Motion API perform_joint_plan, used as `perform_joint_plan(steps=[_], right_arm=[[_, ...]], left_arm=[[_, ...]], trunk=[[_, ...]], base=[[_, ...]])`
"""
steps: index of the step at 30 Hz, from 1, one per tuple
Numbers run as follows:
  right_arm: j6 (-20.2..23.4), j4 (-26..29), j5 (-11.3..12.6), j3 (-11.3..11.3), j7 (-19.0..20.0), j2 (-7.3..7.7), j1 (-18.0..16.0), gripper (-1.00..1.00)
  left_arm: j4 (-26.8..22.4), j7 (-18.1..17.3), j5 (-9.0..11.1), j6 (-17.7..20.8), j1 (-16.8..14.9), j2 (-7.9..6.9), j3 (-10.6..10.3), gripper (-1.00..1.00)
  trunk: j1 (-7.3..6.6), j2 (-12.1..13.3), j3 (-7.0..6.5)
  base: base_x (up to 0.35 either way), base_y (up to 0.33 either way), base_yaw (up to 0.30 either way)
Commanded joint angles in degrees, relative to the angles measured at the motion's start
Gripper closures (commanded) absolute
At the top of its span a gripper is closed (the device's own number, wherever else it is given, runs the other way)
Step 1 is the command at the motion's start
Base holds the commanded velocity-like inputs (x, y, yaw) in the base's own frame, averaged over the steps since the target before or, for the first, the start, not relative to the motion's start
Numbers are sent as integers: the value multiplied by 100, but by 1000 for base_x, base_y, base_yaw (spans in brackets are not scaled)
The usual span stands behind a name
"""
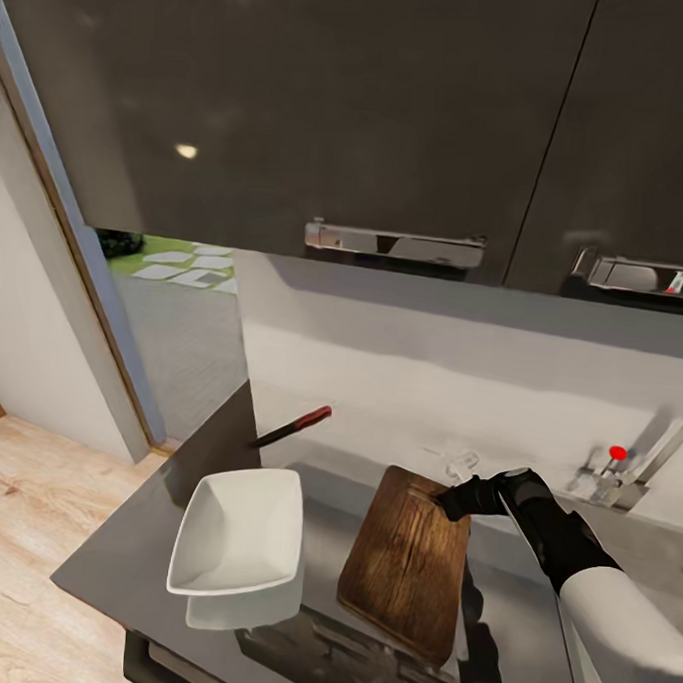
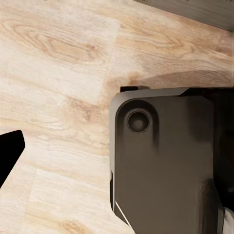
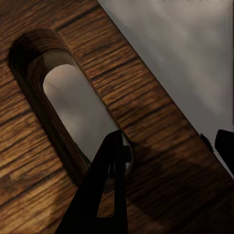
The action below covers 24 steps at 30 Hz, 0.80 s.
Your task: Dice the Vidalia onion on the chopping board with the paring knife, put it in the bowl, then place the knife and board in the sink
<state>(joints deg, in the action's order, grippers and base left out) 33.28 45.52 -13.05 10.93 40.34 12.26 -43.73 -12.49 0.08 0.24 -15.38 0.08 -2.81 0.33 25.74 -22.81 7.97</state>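
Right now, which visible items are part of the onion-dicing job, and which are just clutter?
Job items:
chopping board, right gripper at its far edge
paring knife, behind the bowl
bowl
countertop

Not part of it:
faucet with red knob
upper cabinets
wood floor

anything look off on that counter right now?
Not much: the paring knife lies flat on the countertop behind the bowl, red handle toward the wall. The chopping board sits askew to the counter edge beside the bowl.
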Motion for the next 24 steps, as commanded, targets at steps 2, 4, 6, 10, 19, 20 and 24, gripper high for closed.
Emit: perform_joint_plan(steps=[2,4,6,10,19,20,24], right_arm=[[-15,9,-102,11,27,5,-4,100],[-16,10,-101,9,27,5,-4,100],[-15,10,-101,7,27,5,-4,100],[-15,10,-102,6,27,5,-4,100],[33,7,-101,-1,27,5,-4,100],[38,5,-101,1,27,5,-4,100],[46,7,-101,0,27,5,-4,100]], left_arm=[[-8,1,2,-9,1,0,2,-100],[-8,1,2,-9,1,0,2,-100],[-8,1,2,-9,1,0,2,-100],[-8,1,2,-9,1,0,-1,-100],[-8,1,2,-9,1,0,-6,-100],[-8,1,2,-9,1,0,-6,-100],[-8,1,2,-9,1,0,-6,-100]], trunk=[[4,-10,-7],[4,-10,-25],[4,-10,-43],[4,-10,-79],[4,-10,-160],[4,-10,-168],[4,-10,-201]], base=[[0,0,0],[0,0,0],[-26,0,0],[-195,0,0],[-317,0,-25],[-334,0,-121],[-305,0,-154]])
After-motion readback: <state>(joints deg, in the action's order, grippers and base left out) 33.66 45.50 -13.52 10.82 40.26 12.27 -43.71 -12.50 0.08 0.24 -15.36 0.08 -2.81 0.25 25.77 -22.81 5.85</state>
